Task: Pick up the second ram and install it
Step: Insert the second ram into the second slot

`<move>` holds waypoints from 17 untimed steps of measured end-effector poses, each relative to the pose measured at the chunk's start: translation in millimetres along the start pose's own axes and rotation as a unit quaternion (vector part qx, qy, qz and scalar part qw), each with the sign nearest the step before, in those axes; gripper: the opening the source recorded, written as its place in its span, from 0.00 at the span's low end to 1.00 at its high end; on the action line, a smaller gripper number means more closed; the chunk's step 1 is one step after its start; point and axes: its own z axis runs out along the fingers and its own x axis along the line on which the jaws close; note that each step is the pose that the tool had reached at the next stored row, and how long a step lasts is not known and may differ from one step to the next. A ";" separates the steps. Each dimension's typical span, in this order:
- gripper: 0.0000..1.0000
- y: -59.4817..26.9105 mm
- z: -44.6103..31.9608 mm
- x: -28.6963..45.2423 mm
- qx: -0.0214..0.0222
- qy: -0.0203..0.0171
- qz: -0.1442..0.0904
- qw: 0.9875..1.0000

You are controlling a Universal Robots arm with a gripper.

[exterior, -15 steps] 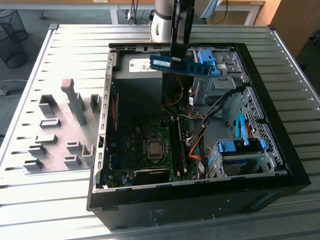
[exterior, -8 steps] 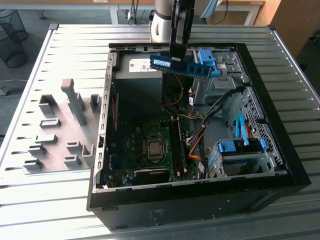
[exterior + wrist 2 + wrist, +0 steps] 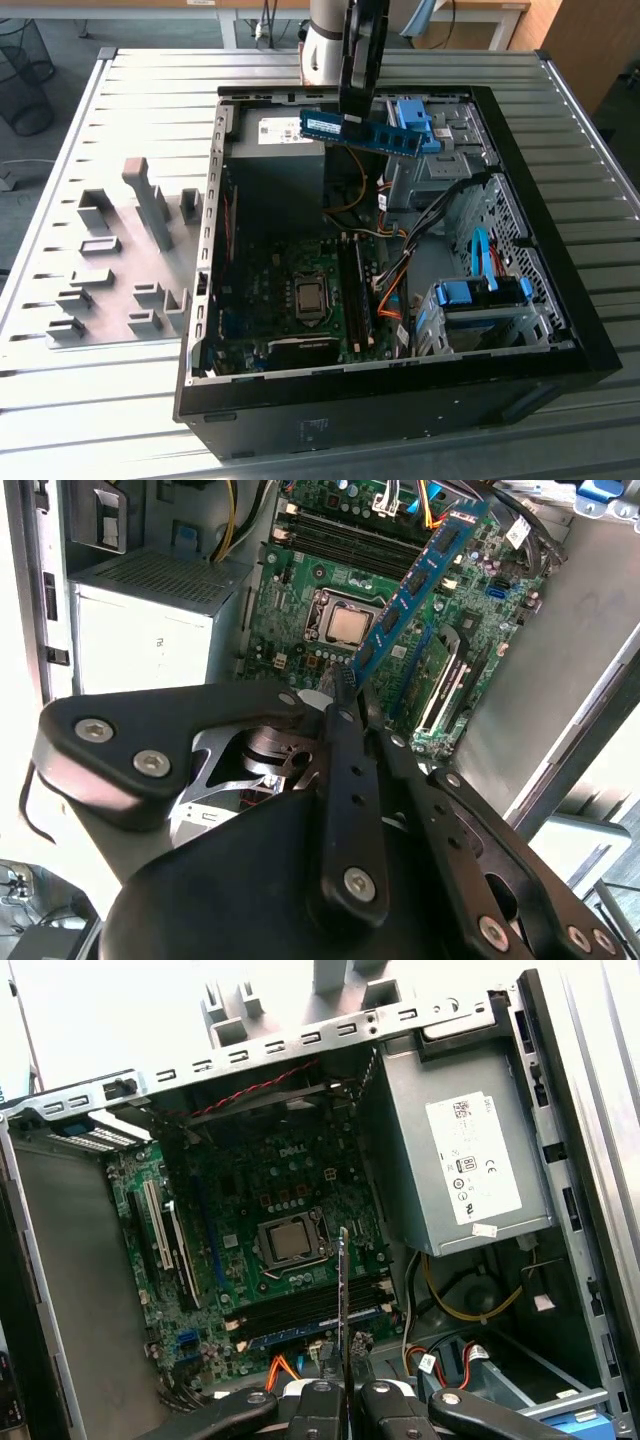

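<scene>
Open computer case (image 3: 560,300) lying on a slatted table (image 3: 100,400), with the gripper (image 3: 352,108) hanging over the case's 12 o'clock rim in the exterior view. The pincer was clenched on the second ram (image 3: 390,137), its two fingers pressed flat against the board's faces with no gap showing. The grip sat nearer the stick's 9 o'clock end, and the longer free part reached toward 3 to 4 o'clock, dipping slightly.

In the second wrist view the gripper (image 3: 345,695) pinched one end of the second ram (image 3: 415,590), whose blue board and row of dark chips ran out over the motherboard (image 3: 300,600). In the first wrist view the gripper (image 3: 342,1385) held the second ram (image 3: 343,1300) edge-on, a thin line rising between the fingertips.

The stick was in the air, clear of the motherboard (image 3: 270,300). The memory slots (image 3: 352,290) lay at its 6 o'clock, well apart, just beside the processor socket (image 3: 310,297). Grey fixture blocks (image 3: 110,260) stood at the case's 9 o'clock.
</scene>
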 end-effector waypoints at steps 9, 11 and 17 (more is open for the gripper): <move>0.14 0.0 0.5 0.0 0.000 -0.001 0.025 1.000; 0.14 0.0 0.7 0.0 0.001 -0.001 0.038 0.999; 0.14 0.0 1.5 0.0 0.001 -0.002 0.081 0.997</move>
